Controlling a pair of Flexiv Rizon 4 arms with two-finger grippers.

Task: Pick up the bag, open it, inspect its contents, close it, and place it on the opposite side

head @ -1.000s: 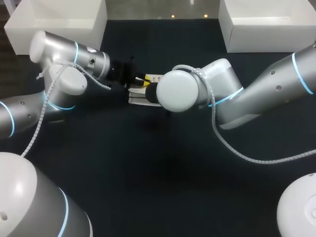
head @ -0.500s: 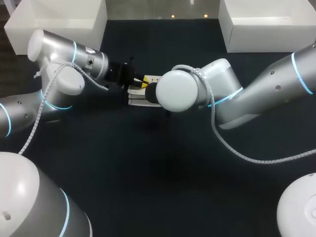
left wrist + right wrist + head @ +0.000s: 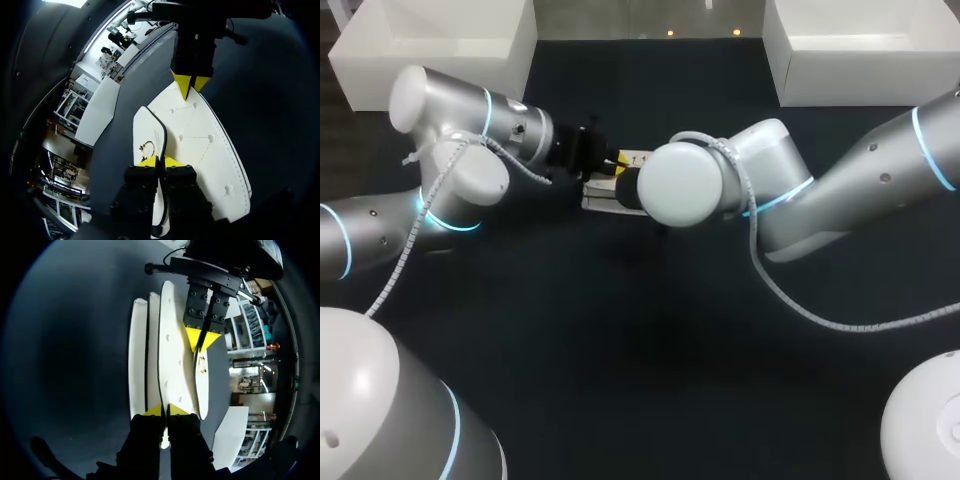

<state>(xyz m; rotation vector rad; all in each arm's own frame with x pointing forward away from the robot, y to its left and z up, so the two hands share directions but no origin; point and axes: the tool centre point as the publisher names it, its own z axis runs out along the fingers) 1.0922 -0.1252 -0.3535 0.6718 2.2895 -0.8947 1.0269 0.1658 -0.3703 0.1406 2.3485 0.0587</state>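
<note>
Grip on the left looks firm: my left gripper point(image 3: 160, 161) is clamped on the thin front flap point(image 3: 148, 127) of the white bag point(image 3: 205, 150), just beside the small metal clasp point(image 3: 147, 146), with a yellow tip pressing each face. The bag sits between my two arms near the middle of the dark table point(image 3: 620, 380), a little toward the far side. I cannot tell whether it is clear of the surface. Over on the right, my right gripper point(image 3: 164, 411) is pinched shut on the edge of one of the bag's main panels, facing the left one across the bag.

As I read it, the pickup is done and the opening is under way, since the flap stands only slightly apart from the body. Spreading the mouth, inspecting inside, closing up and setting the bag on the opposite side all remain.
</note>
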